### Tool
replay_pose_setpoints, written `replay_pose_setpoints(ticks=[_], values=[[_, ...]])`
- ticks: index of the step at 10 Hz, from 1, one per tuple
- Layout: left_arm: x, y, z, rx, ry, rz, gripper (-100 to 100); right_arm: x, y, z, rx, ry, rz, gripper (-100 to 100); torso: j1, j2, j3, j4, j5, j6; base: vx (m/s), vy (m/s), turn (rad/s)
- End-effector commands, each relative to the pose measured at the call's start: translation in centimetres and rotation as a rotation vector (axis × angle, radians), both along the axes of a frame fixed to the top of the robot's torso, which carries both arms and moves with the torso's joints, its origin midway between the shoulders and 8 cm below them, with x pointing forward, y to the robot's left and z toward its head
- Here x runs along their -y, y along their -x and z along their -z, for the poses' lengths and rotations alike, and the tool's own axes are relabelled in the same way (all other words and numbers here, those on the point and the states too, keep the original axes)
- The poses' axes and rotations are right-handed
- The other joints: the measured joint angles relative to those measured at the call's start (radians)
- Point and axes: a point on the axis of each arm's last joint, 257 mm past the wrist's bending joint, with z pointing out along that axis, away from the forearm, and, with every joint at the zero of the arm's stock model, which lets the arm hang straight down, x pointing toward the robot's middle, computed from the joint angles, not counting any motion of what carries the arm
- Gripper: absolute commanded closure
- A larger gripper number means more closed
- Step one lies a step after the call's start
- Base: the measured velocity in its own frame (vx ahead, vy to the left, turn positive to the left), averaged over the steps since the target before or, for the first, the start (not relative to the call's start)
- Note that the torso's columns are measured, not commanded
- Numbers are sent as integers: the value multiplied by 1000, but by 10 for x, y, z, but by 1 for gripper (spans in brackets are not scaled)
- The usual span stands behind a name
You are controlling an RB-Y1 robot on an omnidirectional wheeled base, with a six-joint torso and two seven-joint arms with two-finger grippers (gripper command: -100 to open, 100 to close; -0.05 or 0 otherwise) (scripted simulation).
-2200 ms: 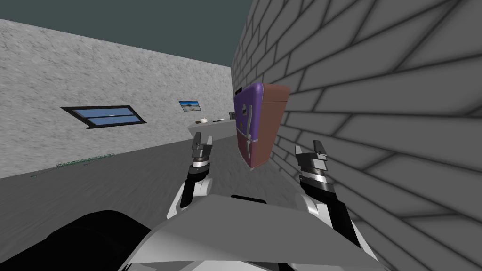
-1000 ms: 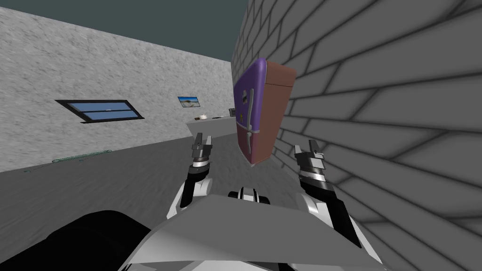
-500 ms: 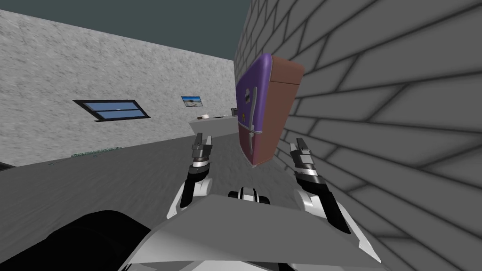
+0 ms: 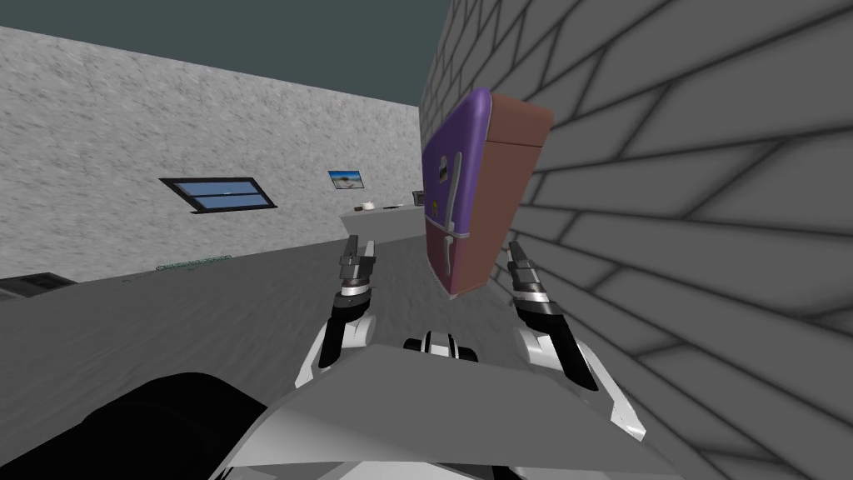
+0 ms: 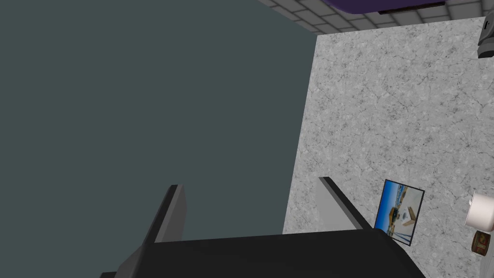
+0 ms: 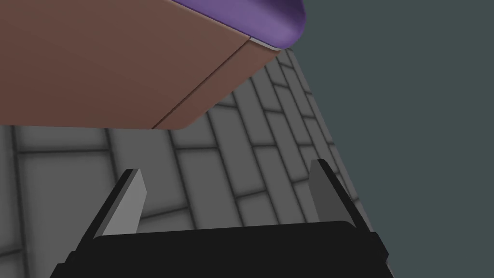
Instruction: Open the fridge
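Nearest, left gripper (image 4: 359, 248) and right gripper (image 4: 517, 257), each with fingers spread wide and holding nothing. Beyond them, closer to the right gripper but apart from it, the fridge (image 4: 479, 200): purple upper door, brown lower door and side, doors closed, backed against the grey brick wall (image 4: 683, 208). Farthest, a counter (image 4: 379, 218).

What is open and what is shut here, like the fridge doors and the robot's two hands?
Upper fridge door: shut, flush with the fridge body.
Lower fridge door: shut too.
Left gripper: open, holding nothing, in the air away from the fridge.
Right gripper: open, holding nothing, near the fridge's side and not touching it.
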Motion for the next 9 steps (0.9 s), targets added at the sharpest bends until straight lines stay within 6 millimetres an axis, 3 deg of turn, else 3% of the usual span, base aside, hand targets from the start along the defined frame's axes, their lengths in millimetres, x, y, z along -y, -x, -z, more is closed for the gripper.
replay_pose_setpoints(ticks=[1, 9], values=[[0, 0, 0, 0, 0, 0, 0, -9, -8, -2, 7, 79, 31, -100, 0, -1, 0, 0, 0, 0, 39, 8, 52], [0, 0, 0, 0, 0, 0, 0, -45, -34, -10, 47, 364, 149, -100, 0, 0, 0, 0, 0, 0, 43, 6, 77]])
